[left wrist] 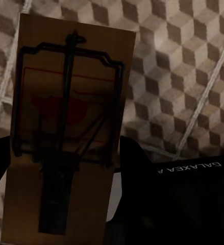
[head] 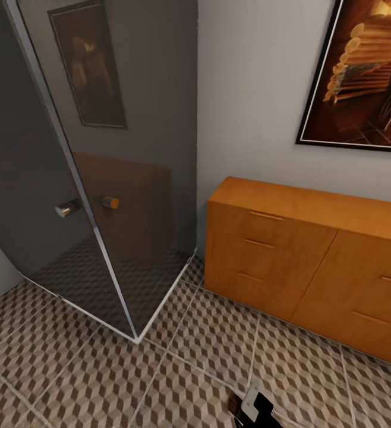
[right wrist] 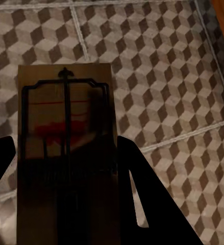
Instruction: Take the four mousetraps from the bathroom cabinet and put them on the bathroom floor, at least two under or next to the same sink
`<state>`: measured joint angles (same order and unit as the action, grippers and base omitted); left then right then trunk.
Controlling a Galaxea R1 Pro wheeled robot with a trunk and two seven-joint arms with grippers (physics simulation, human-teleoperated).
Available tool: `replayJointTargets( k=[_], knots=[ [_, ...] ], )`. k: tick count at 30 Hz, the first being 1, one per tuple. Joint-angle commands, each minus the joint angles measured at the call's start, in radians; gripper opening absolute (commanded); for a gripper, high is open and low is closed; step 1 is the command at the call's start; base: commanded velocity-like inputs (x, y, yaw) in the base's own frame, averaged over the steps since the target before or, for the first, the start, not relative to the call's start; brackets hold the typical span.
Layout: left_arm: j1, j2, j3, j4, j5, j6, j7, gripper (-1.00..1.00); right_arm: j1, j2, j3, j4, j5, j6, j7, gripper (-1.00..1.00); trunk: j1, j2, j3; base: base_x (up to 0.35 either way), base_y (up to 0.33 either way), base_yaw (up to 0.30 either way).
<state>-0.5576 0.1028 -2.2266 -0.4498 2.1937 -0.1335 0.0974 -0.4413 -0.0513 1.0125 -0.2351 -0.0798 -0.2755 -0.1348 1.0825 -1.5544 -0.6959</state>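
In the left wrist view my left gripper [left wrist: 66, 166] is shut on a tan wooden mousetrap [left wrist: 76, 87] with a black wire bar, held above the cube-patterned bathroom floor [left wrist: 193, 76]. My right gripper [right wrist: 66, 161] is shut on a darker mousetrap [right wrist: 66, 107], also above the floor tiles [right wrist: 157, 76]. The head view has the orange-brown cabinet [head: 314, 261] against the wall at the right, all its drawer fronts shut and its flat top bare. A dark and white part of one arm [head: 256, 410] pokes in at that view's lower edge. The sink is out of view.
A grey glass shower enclosure [head: 100, 178] with a round metal knob [head: 68, 208] juts out at the left, its corner reaching the floor [head: 130, 380] near the cabinet's left end. A framed picture [head: 362, 71] hangs above the cabinet.
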Motion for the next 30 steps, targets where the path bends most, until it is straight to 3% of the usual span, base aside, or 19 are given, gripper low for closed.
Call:
replayJointTargets(
  k=[1, 16, 30],
  knots=[
    [-0.002, 0.0, -0.008, -0.004, 0.003, -0.008, 0.005, -1.0, -0.001, -0.001, 0.009, -0.001, -0.009, -0.002, -0.005, -1.0, 0.0, -0.001, -0.001, 0.0, 0.0, 0.287],
    [-0.002, 0.003, -0.008, -0.004, 0.003, -0.008, 0.007, -1.0, -0.001, 0.001, 0.009, -0.001, -0.009, -0.002, -0.068, -1.0, 0.0, -0.001, -0.001, 0.0, 0.0, 0.287],
    [-0.002, 0.005, -0.008, -0.003, 0.003, -0.008, 0.008, -1.0, -0.001, 0.003, 0.009, 0.005, -0.009, -0.002, -0.072, -1.0, 0.0, -0.001, -0.001, 0.0, 0.0, 0.287]
  ],
)
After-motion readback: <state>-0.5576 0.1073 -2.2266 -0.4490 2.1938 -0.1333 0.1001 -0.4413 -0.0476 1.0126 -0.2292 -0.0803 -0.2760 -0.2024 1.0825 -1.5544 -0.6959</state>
